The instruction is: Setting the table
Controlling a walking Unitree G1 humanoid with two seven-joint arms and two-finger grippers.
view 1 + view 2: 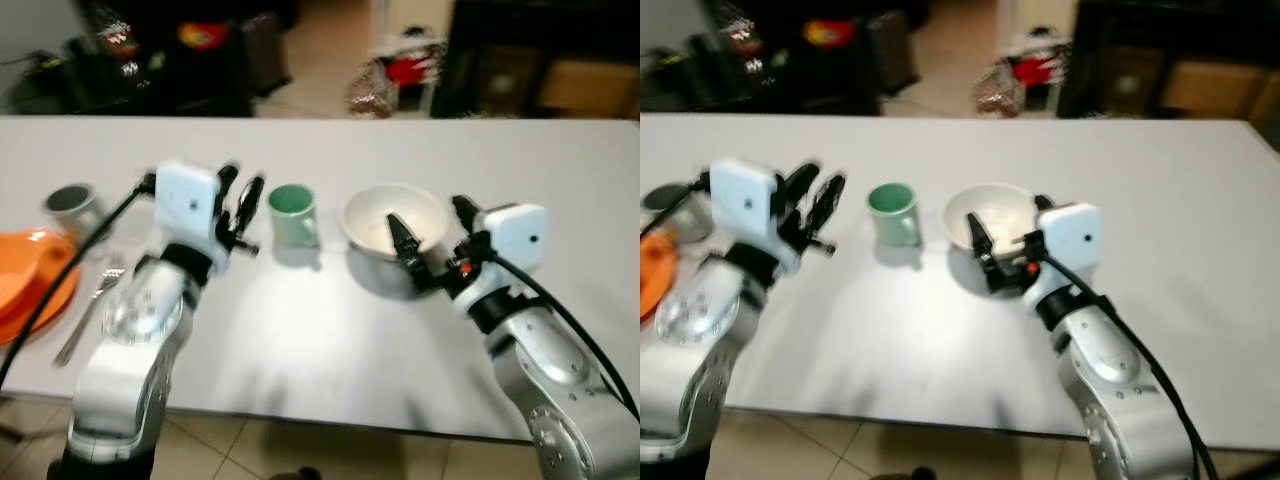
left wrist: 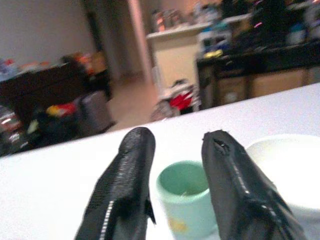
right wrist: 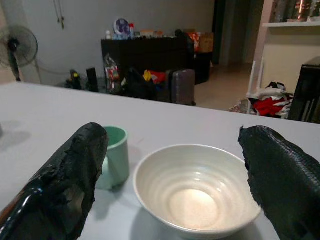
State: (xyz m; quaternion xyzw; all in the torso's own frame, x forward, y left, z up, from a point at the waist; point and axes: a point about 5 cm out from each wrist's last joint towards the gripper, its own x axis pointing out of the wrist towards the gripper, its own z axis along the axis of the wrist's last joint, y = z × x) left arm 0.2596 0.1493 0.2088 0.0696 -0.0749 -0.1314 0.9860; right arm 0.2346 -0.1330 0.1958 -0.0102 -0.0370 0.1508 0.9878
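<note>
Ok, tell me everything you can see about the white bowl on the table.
The bowl is round, glossy and cream-white, ceramic by its look, with faint rings inside. It stands upright and empty on the white table, right of the green mug and apart from it. The right gripper hovers well above the height of its rim, fingers spread open either side; it does not touch the bowl.
</note>
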